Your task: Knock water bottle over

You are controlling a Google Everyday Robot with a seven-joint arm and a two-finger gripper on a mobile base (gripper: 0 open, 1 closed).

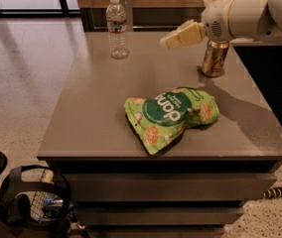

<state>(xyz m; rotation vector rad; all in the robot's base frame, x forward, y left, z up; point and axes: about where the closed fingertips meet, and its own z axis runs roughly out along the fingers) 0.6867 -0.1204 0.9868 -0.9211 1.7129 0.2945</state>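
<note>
Clear plastic, your water bottle point(117, 28) stands upright near the far left corner of the grey surface point(96, 108), well apart from your claw point(166, 41), which hovers just left of the gold can point(214, 58); you cannot tell whether it is spread or pressed together.
</note>
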